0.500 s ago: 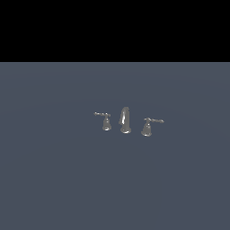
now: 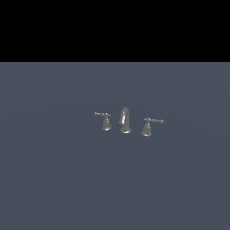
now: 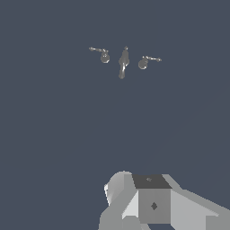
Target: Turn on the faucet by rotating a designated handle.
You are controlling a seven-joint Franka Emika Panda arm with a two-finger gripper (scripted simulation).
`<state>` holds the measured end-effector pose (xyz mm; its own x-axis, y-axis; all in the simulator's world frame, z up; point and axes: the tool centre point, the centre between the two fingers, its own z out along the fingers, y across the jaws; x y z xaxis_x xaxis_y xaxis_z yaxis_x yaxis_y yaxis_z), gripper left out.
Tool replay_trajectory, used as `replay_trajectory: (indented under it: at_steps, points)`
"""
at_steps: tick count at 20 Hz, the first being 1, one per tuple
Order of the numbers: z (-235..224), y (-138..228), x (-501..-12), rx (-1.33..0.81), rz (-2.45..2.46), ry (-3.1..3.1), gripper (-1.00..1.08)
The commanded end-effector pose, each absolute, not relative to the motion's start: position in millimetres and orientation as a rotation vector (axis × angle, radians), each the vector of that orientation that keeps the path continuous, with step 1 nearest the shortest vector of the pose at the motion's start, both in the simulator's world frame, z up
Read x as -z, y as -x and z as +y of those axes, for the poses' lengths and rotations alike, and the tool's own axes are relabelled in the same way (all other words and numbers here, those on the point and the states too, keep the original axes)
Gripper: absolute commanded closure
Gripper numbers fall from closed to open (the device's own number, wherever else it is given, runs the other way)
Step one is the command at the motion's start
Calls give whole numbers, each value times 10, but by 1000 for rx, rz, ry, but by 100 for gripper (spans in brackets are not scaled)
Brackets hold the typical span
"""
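1. I judge the task not yet begun: nothing touches the faucet (image 2: 125, 121), and no arm shows in the exterior view at all.

2. In the wrist view I see only grey blocks of the gripper (image 3: 152, 204) body low in the picture. The fingers are out of sight, so I cannot tell whether it stands wide or narrow. It holds nothing that I can see, and it is well apart from the faucet.

3. All the work is left: approach, set against the lever, and rotate it.

4. The faucet sits near the middle of the dark grey floor (image 2: 54, 179) in the exterior view. The spout (image 2: 125, 120) is upright and tapering, shiny chrome.

5. The handle (image 2: 105, 121) I take as mine stands at 9 o'clock of the spout, just beside it: a narrow bell base with a thin lever pointing away toward 9 o'clock.

6. The twin (image 2: 148, 126), with a bulkier base, stands at 3 o'clock of the spout, its lever pointing to 3 o'clock.
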<state>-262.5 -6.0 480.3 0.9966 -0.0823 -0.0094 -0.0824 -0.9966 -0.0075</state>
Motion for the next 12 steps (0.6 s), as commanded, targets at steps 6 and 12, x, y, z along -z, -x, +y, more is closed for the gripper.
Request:
replay_trajectory:
  at_steps: [6, 12]
  points:
    - [119, 2527, -4596, -15, 268, 3122, 108]
    - [340, 2374, -4326, -15, 448, 3101, 108]
